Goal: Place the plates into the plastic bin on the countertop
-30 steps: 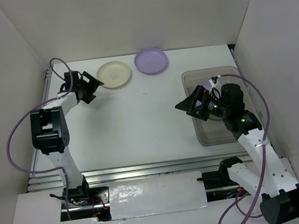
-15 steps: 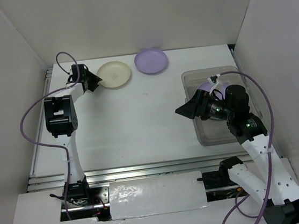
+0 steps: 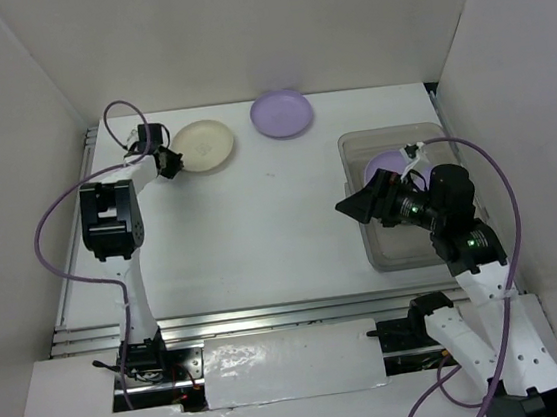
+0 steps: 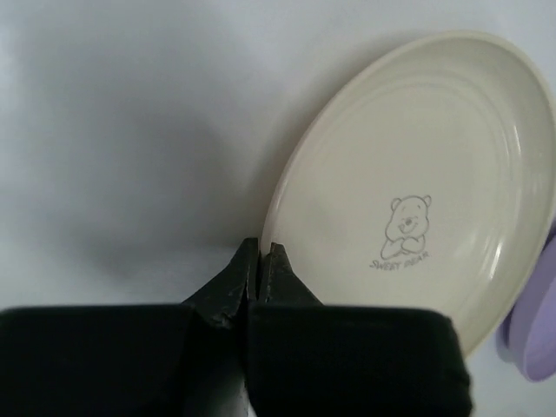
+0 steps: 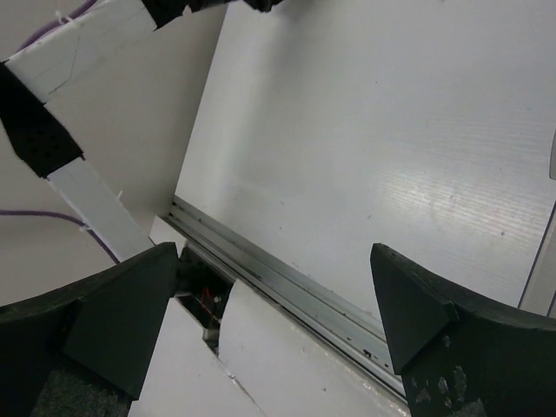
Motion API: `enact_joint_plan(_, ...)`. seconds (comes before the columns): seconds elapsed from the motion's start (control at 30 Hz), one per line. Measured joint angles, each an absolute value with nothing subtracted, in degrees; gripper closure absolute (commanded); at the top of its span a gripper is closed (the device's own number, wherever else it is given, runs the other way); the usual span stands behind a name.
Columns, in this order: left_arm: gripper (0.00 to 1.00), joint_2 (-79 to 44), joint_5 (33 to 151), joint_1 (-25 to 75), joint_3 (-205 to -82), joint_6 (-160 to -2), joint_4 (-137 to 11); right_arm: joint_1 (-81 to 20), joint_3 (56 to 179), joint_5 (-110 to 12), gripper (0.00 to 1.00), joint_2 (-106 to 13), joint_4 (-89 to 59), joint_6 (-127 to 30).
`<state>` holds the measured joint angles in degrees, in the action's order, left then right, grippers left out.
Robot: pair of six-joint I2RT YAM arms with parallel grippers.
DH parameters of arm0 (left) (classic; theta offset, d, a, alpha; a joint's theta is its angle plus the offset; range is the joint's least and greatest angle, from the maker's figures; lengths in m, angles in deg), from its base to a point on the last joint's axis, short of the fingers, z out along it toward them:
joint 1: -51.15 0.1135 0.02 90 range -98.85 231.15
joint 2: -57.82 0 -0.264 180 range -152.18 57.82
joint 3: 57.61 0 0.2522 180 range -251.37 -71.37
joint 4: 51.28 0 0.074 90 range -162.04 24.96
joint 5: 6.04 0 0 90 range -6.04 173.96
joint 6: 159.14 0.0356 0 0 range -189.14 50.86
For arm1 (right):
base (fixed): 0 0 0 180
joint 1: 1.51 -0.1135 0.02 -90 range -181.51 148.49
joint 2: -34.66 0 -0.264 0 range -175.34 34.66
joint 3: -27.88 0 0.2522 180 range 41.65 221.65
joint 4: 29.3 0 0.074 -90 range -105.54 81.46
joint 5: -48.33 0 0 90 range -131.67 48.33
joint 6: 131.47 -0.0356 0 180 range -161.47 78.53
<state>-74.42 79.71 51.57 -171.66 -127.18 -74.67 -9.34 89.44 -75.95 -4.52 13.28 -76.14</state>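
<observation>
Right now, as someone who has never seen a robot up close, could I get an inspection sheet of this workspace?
Surface: white countertop, flat, no spills seen.
Job's things: cream plate at the back, apparently tilted; lilac plate lying flat beside it; second lilac plate inside the plastic bin.
Clutter: nothing seen.
Grippers: left gripper shut on the cream plate's rim; right gripper open and empty, by the bin.
Cables: purple cables loop off both arms, clear of the plates.
Surroundings: white walls on three sides; metal rail along the near edge.
</observation>
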Motion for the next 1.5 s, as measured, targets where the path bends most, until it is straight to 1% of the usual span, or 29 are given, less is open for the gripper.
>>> enact_joint_plan(0.07,1.00,-67.71,76.50,51.57,-163.31,-129.12,-75.80,-9.34,89.65,-75.97,0.00,-3.64,13.80,-76.32)
enact_joint_plan(0.13,1.00,-58.40,73.68,51.20,-153.32,-129.98,-77.55,-9.34,90.07,-75.89,0.00,-2.66,14.24,-76.62)
enact_joint_plan(0.2,1.00,-50.42,72.45,50.28,-147.77,-129.30,-79.23,-9.34,90.83,-75.01,0.00,-1.63,15.20,-77.45)
enact_joint_plan(0.23,1.00,-47.78,71.71,49.08,-147.53,-128.82,-80.33,-9.34,91.45,-74.27,0.00,-1.08,15.99,-77.96)
enact_joint_plan(0.3,1.00,-45.77,70.92,44.19,-151.97,-126.26,-81.81,-9.34,93.28,-71.71,0.00,0.27,17.87,-79.51)
enact_joint_plan(0.43,1.00,-48.59,72.15,30.33,-164.69,-123.18,-81.55,-9.32,98.03,-63.60,0.00,4.01,22.41,-83.53)
enact_joint_plan(0.53,1.00,-54.33,74.05,19.95,-175.20,-121.34,-82.86,-9.17,102.57,-56.02,0.00,7.92,26.85,-86.72)
enact_joint_plan(0.63,1.00,-60.26,75.60,12.67,-182.81,-120.01,-84.96,-8.97,107.75,-49.26,0.00,11.86,30.41,-89.26)
enact_joint_plan(0.8,1.00,-70.36,79.03,5.59,-192.42,-118.81,-86.60,-8.97,115.80,-42.99,0.00,13.80,35.42,-90.44)
enact_joint_plan(0.9,1.00,-76.78,80.19,3.40,-199.35,-118.76,-86.86,-8.99,117.94,-42.01,0.00,13.80,37.62,-90.44)
enact_joint_plan(1.0,1.00,-80.28,80.85,1.81,-202.11,-119.05,-85.88,-9.14,118.24,-41.88,0.00,13.82,39.57,-90.41)
enact_joint_plan(1.03,0.95,-80.78,81.17,1.46,-202.11,-119.20,-85.62,-9.28,118.22,-41.96,0.00,13.82,40.16,-90.41)
enact_joint_plan(1.07,0.69,-81.20,81.39,1.17,-202.11,-119.40,-85.29,-9.43,118.20,-42.12,0.00,13.84,40.71,-90.41)
enact_joint_plan(1.1,0.56,-81.59,81.55,1.00,-202.19,-119.46,-84.90,-9.56,118.20,-42.40,0.00,13.87,41.12,-90.39)
enact_joint_plan(1.13,0.40,-82.14,81.83,0.91,-202.85,-120.25,-84.39,-9.73,118.20,-42.55,0.00,13.91,41.45,-90.33)
enact_joint_plan(1.17,0.01,-82.68,81.94,0.91,-203.53,-120.49,-83.87,-9.91,118.20,-42.64,0.00,13.98,41.82,-90.22)
enact_joint_plan(1.3,0.01,-82.27,82.14,1.08,-203.35,-122.04,-80.81,-10.41,118.20,-43.08,0.00,14.02,42.43,-89.76)
enact_joint_plan(1.43,0.01,-78.07,80.43,1.28,-198.98,-121.67,-78.80,-10.76,118.11,-44.28,0.00,14.02,42.26,-89.56)
enact_joint_plan(1.5,0.01,-75.21,77.57,1.35,-198.13,-121.10,-78.97,-10.78,117.81,-44.94,0.00,14.04,41.95,-89.56)
